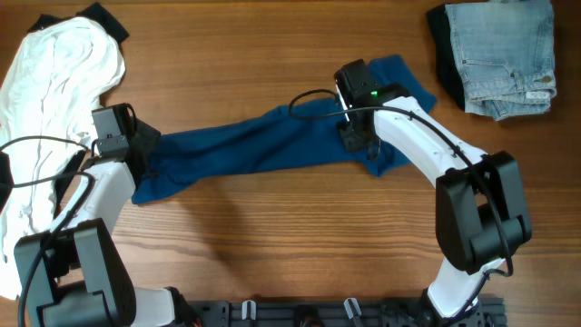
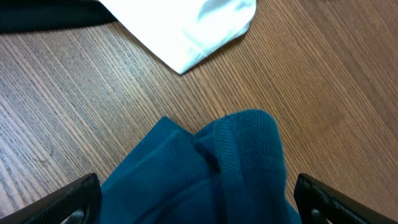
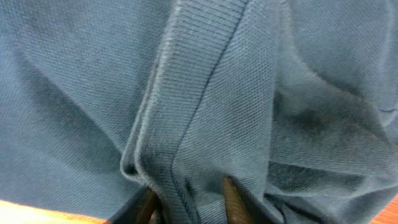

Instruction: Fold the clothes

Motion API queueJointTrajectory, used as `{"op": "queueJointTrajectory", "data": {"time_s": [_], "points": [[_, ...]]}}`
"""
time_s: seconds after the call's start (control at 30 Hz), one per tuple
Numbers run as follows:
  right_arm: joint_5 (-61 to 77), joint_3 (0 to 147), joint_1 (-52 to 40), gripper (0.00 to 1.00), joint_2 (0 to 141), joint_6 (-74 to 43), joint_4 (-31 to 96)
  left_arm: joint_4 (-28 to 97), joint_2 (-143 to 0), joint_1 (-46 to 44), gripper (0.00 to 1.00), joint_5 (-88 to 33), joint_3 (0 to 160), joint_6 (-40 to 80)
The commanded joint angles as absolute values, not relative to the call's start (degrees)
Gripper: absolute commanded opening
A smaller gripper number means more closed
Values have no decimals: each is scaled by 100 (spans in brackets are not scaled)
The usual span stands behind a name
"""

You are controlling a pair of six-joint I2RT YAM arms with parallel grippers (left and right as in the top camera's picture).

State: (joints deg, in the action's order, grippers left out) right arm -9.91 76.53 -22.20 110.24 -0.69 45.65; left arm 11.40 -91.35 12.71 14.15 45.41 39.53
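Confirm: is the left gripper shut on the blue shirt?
No, the left gripper stands wide open, its fingers either side of the blue shirt.

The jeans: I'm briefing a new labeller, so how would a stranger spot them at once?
Start on the wooden table, at its far right corner, past the right arm. The jeans lie there, folded. They alone are pale faded denim with stitched seams; the shirt is dark blue and stretched mid-table, the white garment heaped far left.
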Motion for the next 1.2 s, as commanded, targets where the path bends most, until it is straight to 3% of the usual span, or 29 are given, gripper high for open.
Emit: {"op": "queueJointTrajectory", "data": {"time_s": [0.0, 0.2, 0.57, 0.6, 0.63, 0.67, 0.77, 0.87, 1.03, 1.17], "points": [[-1313, 7616, -2211, 4, 10927, -169, 4429, 1175, -9168, 1302, 100, 1531, 4615, 3920], [-1382, 7832, -2106, 4, 10619, -462, 4272, 1273, -9168, 1302, 100, 1531, 4615, 3918], [-847, 7885, -893, 4, 10694, -222, 3253, 1356, -9166, 1302, 100, 1531, 4615, 3918], [-751, 7885, -875, 18, 10735, -134, 3242, 1358, -9168, 1302, 100, 1531, 4615, 3918], [-725, 7885, -875, 54, 10757, -145, 3253, 1363, -9168, 1302, 100, 1531, 4615, 3918], [-729, 7885, -875, 72, 10781, -137, 3258, 1382, -9166, 1302, 100, 1531, 4615, 3918], [-913, 7935, -808, 88, 10779, -172, 3225, 1402, -9166, 1302, 100, 1531, 4615, 3918], [-609, 8569, -646, 94, 10779, -314, 3656, 1581, -8960, 1302, 100, 1483, 4626, 3765], [454, 10125, -646, 95, 10779, 158, 4744, 2370, -7848, 1304, 100, 1096, 4727, 3046], [475, 10250, -779, 95, 10781, 154, 4897, 2692, -7424, 1304, 100, 1070, 4727, 2458]]}}
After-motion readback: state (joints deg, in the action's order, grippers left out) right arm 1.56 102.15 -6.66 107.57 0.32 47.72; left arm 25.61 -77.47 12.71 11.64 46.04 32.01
